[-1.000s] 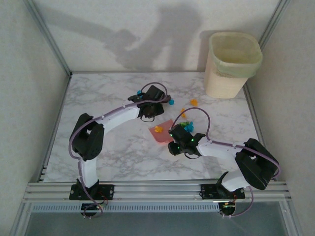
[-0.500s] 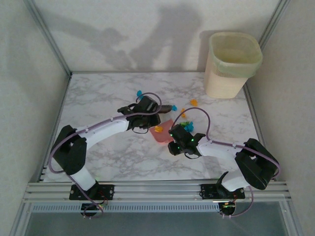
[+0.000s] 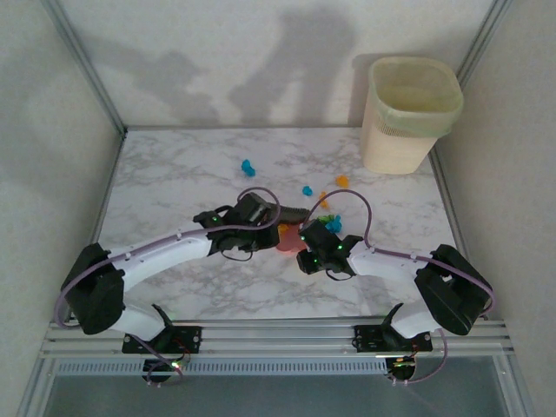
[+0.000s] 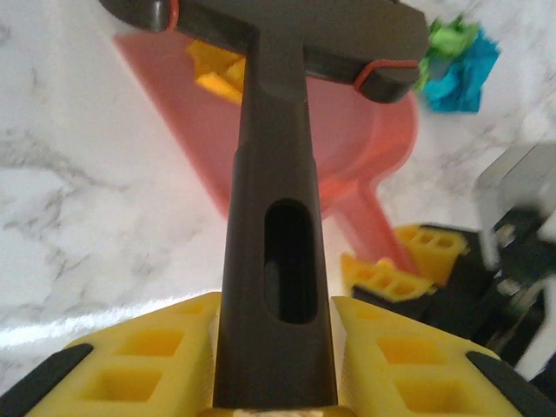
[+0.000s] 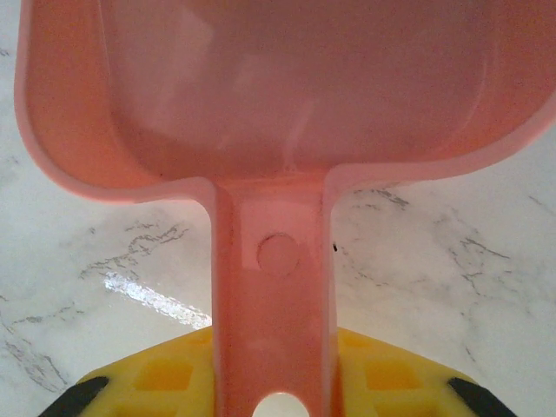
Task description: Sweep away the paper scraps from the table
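My left gripper is shut on the handle of the dark brown hand brush, whose head lies across the far rim of the pink dustpan. My right gripper is shut on the dustpan handle, and the pan rests flat on the table. An orange paper scrap lies in the pan under the brush head. Green and blue scraps lie just right of the pan. Loose scraps lie farther back: blue, blue, orange.
A cream waste bin with a liner stands at the far right corner. Metal rails run along the near edge and both sides. My right gripper's yellow fingers sit close beside the brush handle.
My left arm has drawn the brush nearer, from the far scraps to the dustpan's mouth. Two blue scraps stayed behind. The right arm and dustpan held still.
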Controlling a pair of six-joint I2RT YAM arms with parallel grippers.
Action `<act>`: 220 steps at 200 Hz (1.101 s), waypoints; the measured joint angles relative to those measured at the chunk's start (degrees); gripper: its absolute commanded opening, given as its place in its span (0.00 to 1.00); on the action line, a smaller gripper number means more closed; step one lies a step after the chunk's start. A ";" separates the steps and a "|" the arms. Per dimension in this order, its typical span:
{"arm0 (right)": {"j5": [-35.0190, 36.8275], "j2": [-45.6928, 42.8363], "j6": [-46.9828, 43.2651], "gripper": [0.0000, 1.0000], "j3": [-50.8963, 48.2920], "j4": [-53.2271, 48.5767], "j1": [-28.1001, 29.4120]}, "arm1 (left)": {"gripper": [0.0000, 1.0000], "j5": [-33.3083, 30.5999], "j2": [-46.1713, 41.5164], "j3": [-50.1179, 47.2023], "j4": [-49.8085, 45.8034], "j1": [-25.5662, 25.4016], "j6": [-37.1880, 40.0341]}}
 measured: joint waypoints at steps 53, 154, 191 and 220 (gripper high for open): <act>-0.02 0.00 0.00 0.00 0.00 0.00 -0.31 | 0.00 3.39 -7.43 -4.98 -0.39 -0.09 0.00; 0.02 -0.13 0.44 0.00 -0.52 0.66 -0.35 | 0.00 9.31 -9.01 -7.43 1.44 -0.09 0.00; 0.02 -0.17 0.44 0.00 -0.63 0.83 -0.35 | 0.00 7.98 -9.01 -6.21 0.11 -0.09 0.44; 0.02 -0.17 0.44 0.00 -0.63 0.85 -0.35 | 0.00 4.76 -9.01 -4.57 -1.57 -0.07 0.46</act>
